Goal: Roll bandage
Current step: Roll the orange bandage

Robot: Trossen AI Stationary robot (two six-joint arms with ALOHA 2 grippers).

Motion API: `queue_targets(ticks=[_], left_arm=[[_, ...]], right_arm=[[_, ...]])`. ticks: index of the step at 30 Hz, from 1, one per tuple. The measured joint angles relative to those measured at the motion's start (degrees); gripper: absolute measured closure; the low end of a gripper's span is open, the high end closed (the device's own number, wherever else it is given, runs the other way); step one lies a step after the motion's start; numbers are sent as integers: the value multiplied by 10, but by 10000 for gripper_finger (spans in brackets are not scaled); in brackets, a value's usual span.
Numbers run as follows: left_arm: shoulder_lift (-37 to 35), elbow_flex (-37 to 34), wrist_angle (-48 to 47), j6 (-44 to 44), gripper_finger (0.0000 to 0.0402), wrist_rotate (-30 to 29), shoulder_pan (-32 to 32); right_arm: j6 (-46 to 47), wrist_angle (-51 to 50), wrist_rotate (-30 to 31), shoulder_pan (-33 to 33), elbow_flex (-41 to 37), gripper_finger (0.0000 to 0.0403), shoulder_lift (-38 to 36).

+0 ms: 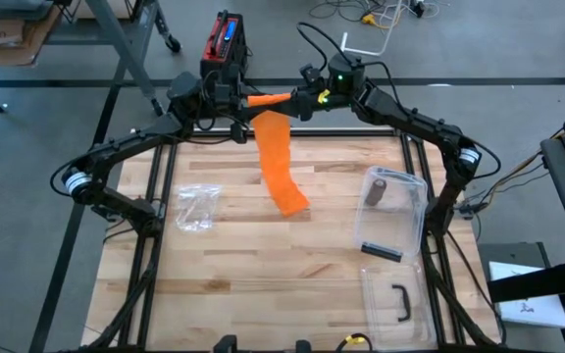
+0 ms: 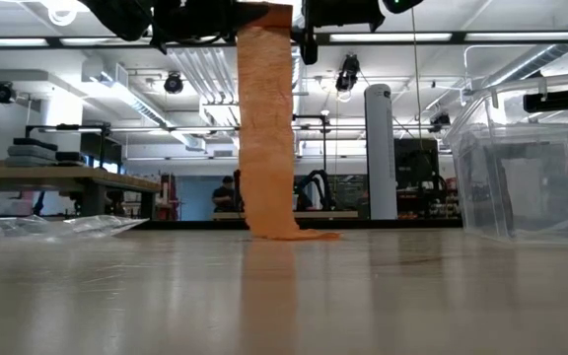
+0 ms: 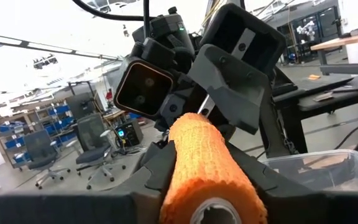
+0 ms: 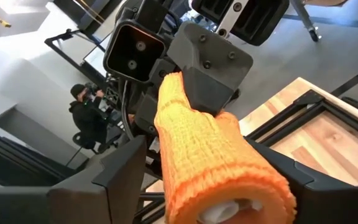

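Note:
An orange bandage is partly wound into a roll [image 1: 268, 98] that is held high over the table's far edge between my two grippers. My left gripper [image 1: 235, 98] is shut on the roll's left end. My right gripper [image 1: 302, 98] is open around its right end. The two point level at each other. The unwound strip [image 2: 266, 118] hangs straight down from the roll. Its lower end [image 1: 290, 203] lies slack on the wooden table [image 1: 263, 284]. My left gripper pinches the roll's left end [image 3: 194, 186] between its two fingers [image 3: 157, 171], coming level from the table's left. The roll lies along the fingers, its hollow core [image 3: 216, 213] facing the wrist, lifted clear of the table. My right gripper has the roll's right end [image 4: 229, 180] between its two fingers [image 4: 126, 171], coming level from the table's right, with the roll lying along them. The roll is clear of the table; the strip hangs below it.
A clear plastic bag [image 1: 194, 208] lies on the table's left. On the right stands a clear box [image 1: 405, 221] with a brown roll [image 1: 379, 188] in it, and a lid with a black handle [image 1: 398, 302] lies nearer. A red device [image 1: 224, 44] sits beyond the far edge.

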Motion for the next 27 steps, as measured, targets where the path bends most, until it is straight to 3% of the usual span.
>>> queue_targets(ticks=[18,27], left_arm=[[0,0,-12,95,305,3,0],[0,0,-21,150,310,4,-2]], right_arm=[[56,1,4,0,0,135,0],[56,0,11,0,0,153,0]])
